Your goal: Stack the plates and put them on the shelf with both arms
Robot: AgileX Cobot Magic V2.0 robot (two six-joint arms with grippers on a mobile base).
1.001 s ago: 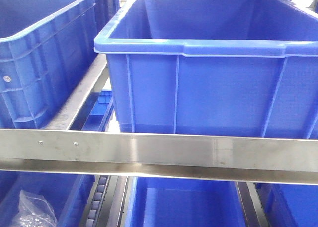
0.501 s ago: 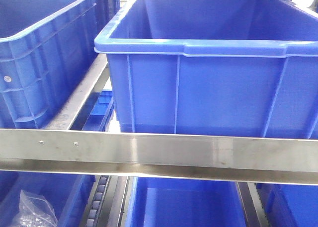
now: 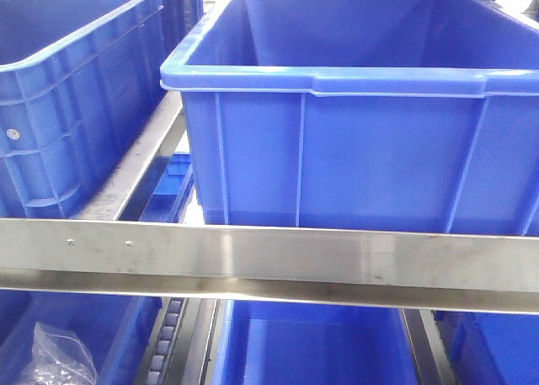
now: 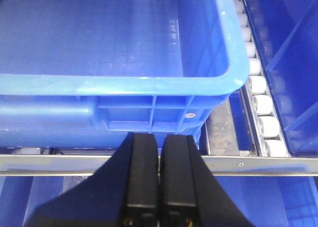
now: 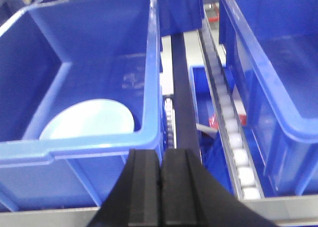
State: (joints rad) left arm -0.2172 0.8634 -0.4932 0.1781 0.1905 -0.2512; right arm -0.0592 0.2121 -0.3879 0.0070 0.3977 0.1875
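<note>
No brand, label or legible writing on anything in view; faint embossed marks on the far inner wall of the bin in the right wrist view are too blurred to read; left black two-fingered gripper (image 4: 159,137) has its fingers (image 4: 144,172) pressed together with only a hairline seam between them, holding nothing, tips poised just in front of the outer wall of a large blue ribbed plastic crate (image 4: 124,78), whether touching it cannot be told; a brushed steel shelf rail (image 4: 258,163) runs across beneath the tips, and a track of white rollers (image 4: 258,95) runs along the crate's right side; right black two-fingered gripper (image 5: 160,155) likewise closed flat, fingers (image 5: 144,187) meeting at a thin seam, nothing held, tips near the front right corner of a blue plastic bin (image 5: 94,142); inside that bin a glossy pale white-blue round plate (image 5: 89,120) lies flat on the floor, close to the near wall, partly hidden by the rim; whether it is one plate or two stacked cannot be told; a second white roller strip (image 5: 233,137) lies right of that bin; front view shows a large blue plastic tote (image 3: 354,149) on a steel shelf beam (image 3: 269,259), another blue tote (image 3: 67,98) at left, and a crumpled clear plastic bag (image 3: 55,355) in a lower bin; no grippers appear there.
</note>
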